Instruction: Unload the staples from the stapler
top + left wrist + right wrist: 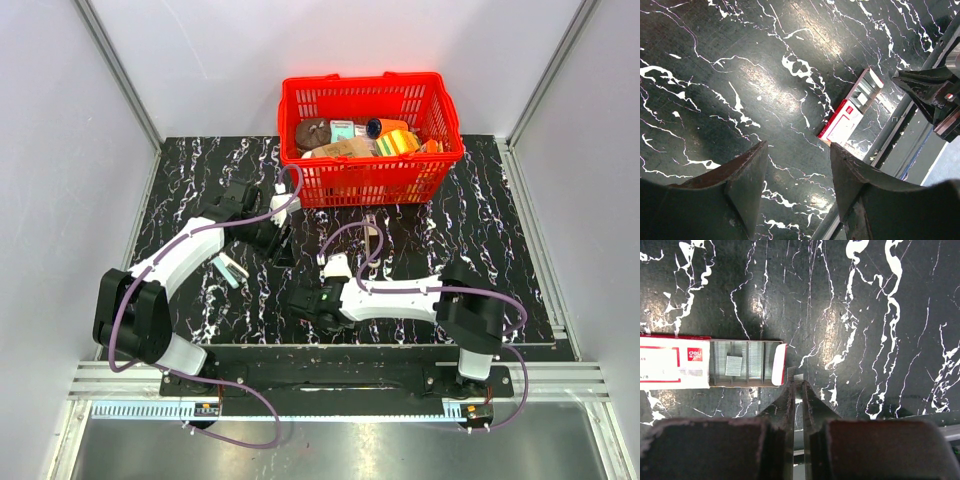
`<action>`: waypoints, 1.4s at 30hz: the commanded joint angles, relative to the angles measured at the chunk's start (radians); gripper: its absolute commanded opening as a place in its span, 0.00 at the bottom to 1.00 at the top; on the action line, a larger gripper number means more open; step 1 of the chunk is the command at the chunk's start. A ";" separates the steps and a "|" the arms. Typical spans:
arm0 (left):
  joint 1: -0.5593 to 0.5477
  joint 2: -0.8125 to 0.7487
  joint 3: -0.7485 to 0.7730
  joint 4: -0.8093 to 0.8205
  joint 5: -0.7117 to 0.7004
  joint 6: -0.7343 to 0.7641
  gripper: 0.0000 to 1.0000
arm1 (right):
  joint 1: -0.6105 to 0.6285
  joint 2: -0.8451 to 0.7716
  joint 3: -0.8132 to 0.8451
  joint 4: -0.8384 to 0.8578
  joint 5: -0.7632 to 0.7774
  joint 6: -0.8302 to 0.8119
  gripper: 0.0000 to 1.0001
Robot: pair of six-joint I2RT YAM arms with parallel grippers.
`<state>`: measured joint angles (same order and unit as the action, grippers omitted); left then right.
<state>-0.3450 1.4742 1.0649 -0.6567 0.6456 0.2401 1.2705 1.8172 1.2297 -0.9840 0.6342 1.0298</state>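
Note:
The stapler (pixel 373 240) lies as a slim dark bar in front of the basket, apart from both grippers. My right gripper (pixel 801 382) is shut on a short silvery strip of staples (pixel 801 377), which pokes out between its tips. It hovers just right of the open end of a red-and-white staple box (pixel 705 362) with rows of staples inside. In the top view that gripper (pixel 297 299) is near the middle of the table's front edge. My left gripper (pixel 797 150) stands open with nothing between its fingers, above bare table. The same box (pixel 847 117) lies just beyond it.
A red basket (pixel 370 185) full of small goods stands at the back centre. The staple box (pixel 229 269) lies left of centre. A purple cable loops over the stapler's area. The table's front edge (pixel 890 135) runs close behind the box in the left wrist view.

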 commanded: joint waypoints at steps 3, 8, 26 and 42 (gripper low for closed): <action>0.008 -0.023 0.001 0.029 0.008 0.018 0.57 | -0.028 0.017 0.051 -0.015 0.065 -0.003 0.06; 0.008 -0.029 -0.002 0.029 0.002 0.021 0.57 | -0.040 0.059 0.082 0.014 0.050 -0.053 0.07; 0.008 -0.041 -0.002 0.029 -0.001 0.021 0.57 | -0.057 0.123 0.116 0.030 -0.002 -0.106 0.18; 0.008 -0.038 0.000 0.023 -0.003 0.022 0.57 | -0.057 0.111 0.102 0.044 -0.030 -0.119 0.27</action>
<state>-0.3450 1.4700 1.0645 -0.6571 0.6449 0.2405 1.2217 1.9511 1.3151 -0.9569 0.6075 0.9127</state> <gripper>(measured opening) 0.569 0.260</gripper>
